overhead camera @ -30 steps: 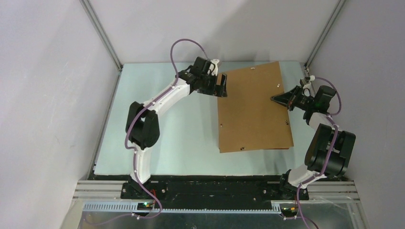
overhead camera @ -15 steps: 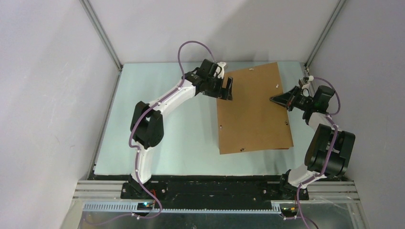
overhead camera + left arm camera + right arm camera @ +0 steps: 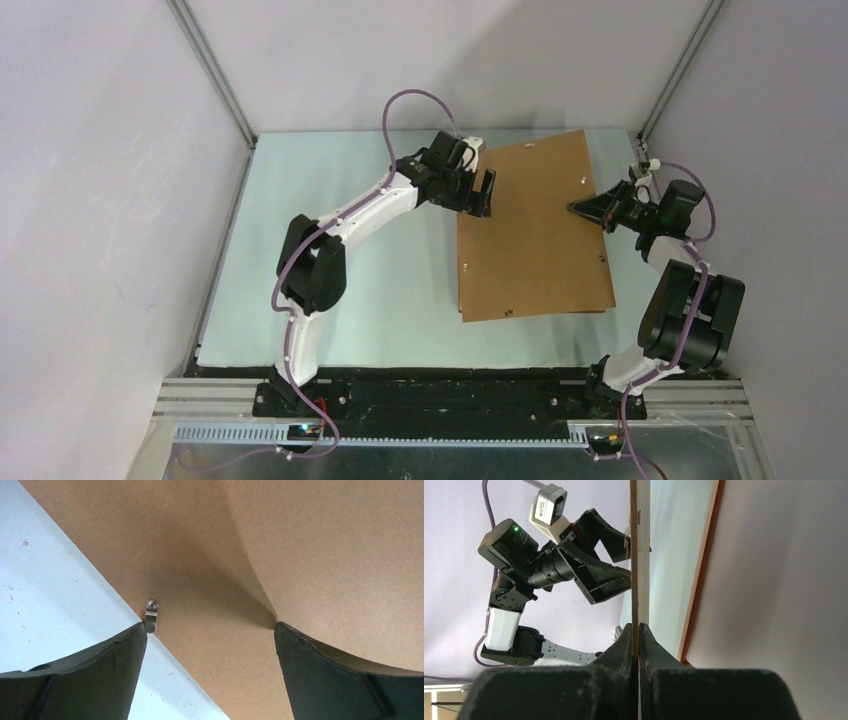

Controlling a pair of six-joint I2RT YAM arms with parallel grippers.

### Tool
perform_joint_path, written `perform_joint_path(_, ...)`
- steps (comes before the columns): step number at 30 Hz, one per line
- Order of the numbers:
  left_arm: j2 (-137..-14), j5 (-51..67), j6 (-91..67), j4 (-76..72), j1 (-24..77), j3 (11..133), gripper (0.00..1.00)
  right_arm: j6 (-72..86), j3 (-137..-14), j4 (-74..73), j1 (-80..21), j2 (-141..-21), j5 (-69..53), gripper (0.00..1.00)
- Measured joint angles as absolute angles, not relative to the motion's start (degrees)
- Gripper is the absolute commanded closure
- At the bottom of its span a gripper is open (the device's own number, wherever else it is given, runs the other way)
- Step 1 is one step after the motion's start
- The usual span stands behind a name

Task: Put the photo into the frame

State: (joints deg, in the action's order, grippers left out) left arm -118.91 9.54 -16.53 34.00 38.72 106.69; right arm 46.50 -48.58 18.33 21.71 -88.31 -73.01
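Observation:
The brown backing board (image 3: 530, 230) covers much of the right half of the table. My right gripper (image 3: 575, 208) is shut on its right edge; in the right wrist view the fingers (image 3: 635, 626) pinch the board's thin edge (image 3: 634, 555). Under it runs an orange-brown rail of the frame (image 3: 701, 570), with a pale surface inside it. Whether that surface is the photo, I cannot tell. My left gripper (image 3: 483, 195) hangs open over the board's left edge, and its jaws (image 3: 210, 627) straddle that edge beside a small metal clip (image 3: 151, 611), holding nothing.
The pale green table top (image 3: 350, 280) lies to the left of the board. Grey walls and metal corner posts (image 3: 215, 75) close in the back and sides. More small clips (image 3: 581, 179) dot the board's rim.
My left arm has moved slightly right, keeping its open gripper over the board's left edge. The right gripper and the board have barely moved.

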Motion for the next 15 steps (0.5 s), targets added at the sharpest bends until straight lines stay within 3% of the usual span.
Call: perform_joint_path(15, -118.15, 9.15, -16.51, 34.02, 40.36, 105.27, 0.02, 46.54, -48.56, 18.85, 22.65, -88.31, -72.86, 1.00)
